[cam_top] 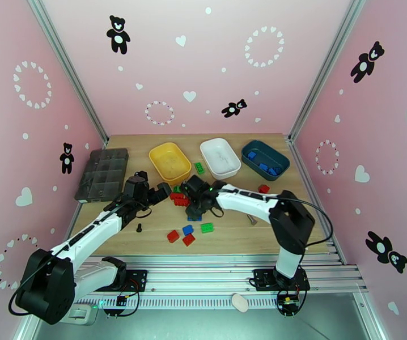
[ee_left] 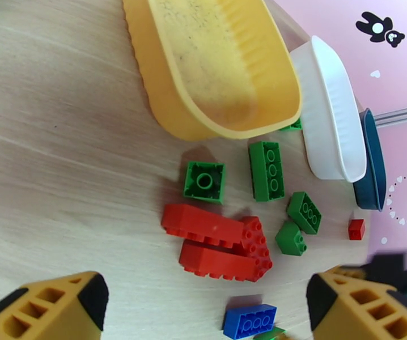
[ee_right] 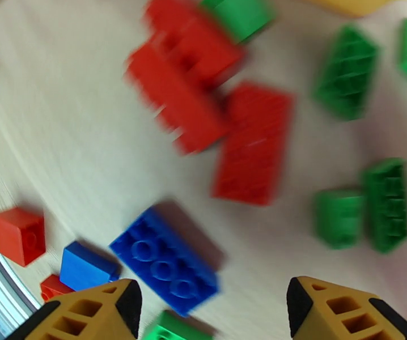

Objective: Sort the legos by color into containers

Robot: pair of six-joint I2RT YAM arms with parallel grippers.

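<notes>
Three containers stand in a row at the back: a yellow tub [cam_top: 169, 161] [ee_left: 220, 58], a white tub [cam_top: 220, 157] [ee_left: 328, 114] and a teal tub [cam_top: 265, 159] [ee_left: 371, 165] holding blue legos. Loose legos lie mid-table. My left gripper [cam_top: 161, 192] [ee_left: 203, 313] is open just left of a red brick cluster [cam_top: 179, 199] [ee_left: 215, 245], with green bricks [ee_left: 266, 170] beyond. My right gripper [cam_top: 194, 208] [ee_right: 215, 313] is open above the same pile. A blue brick [ee_right: 164, 262] lies just ahead of its fingers. The right wrist view is blurred.
A dark grey organizer tray [cam_top: 102, 174] sits at the back left. A small dark screw [cam_top: 139, 226] lies near the left arm. Red, blue and green bricks [cam_top: 188, 233] lie near the front edge. A lone red brick [cam_top: 264, 188] rests by the right arm.
</notes>
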